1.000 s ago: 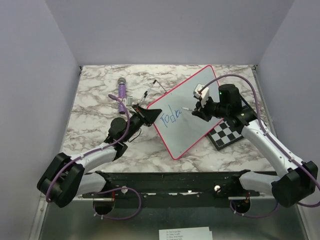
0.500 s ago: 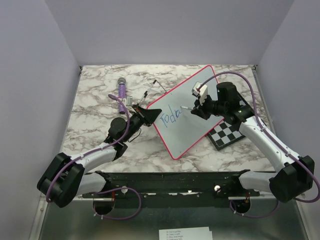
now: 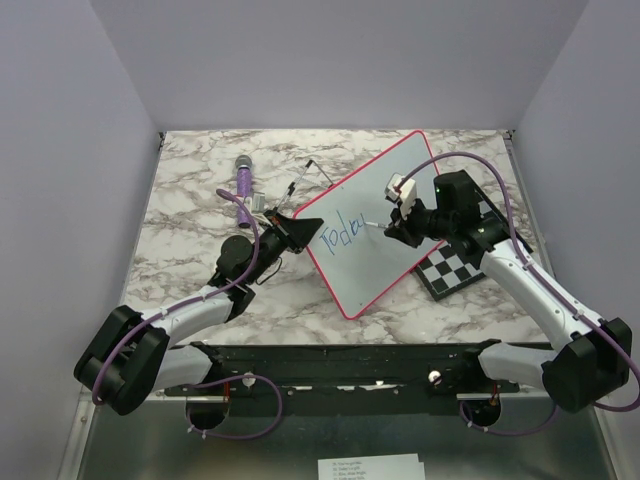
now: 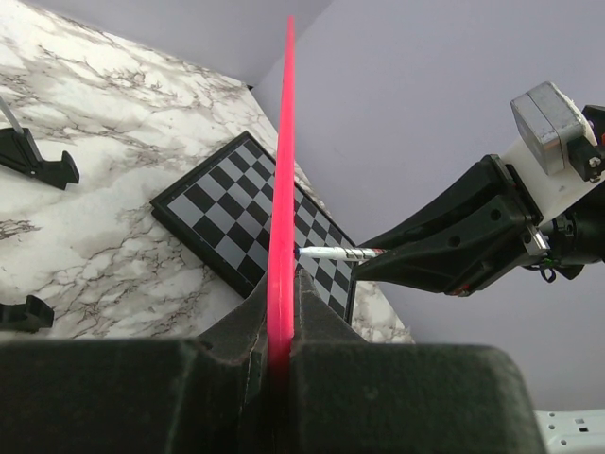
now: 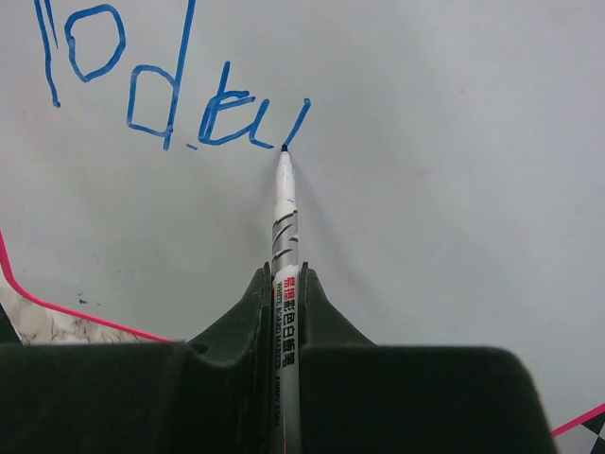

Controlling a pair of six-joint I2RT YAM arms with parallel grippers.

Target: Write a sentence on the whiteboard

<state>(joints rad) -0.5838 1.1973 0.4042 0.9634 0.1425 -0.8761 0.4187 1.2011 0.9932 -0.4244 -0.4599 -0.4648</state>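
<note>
Right gripper (image 5: 285,284): jaws clamped narrow on a white marker (image 5: 285,218) with the barrel running straight out between the fingers. The marker's dark tip touches the whiteboard (image 5: 444,142) at the lower end of the last blue stroke.

Sentence (image 5: 161,95): blue handwriting that reads roughly "Toda", plus one more partial letter. In the top view it sits on the left half of the board (image 3: 343,228).

Whiteboard position: it is held up diagonally above the marble table (image 3: 190,200), right of centre, with one corner pointing to the far edge. In the top view its right lower side overlaps the chessboard (image 3: 455,268).

Left gripper (image 3: 300,228): closed on the whiteboard's left edge. In the left wrist view the pink-red rim (image 4: 283,170) is seen edge-on, pinched between the two fingers.

The right gripper comes in over the board from the right, and its marker meets the board face just after the writing.

A purple-handled item (image 3: 243,175) lies on the table at far left, well apart from the board.
</note>
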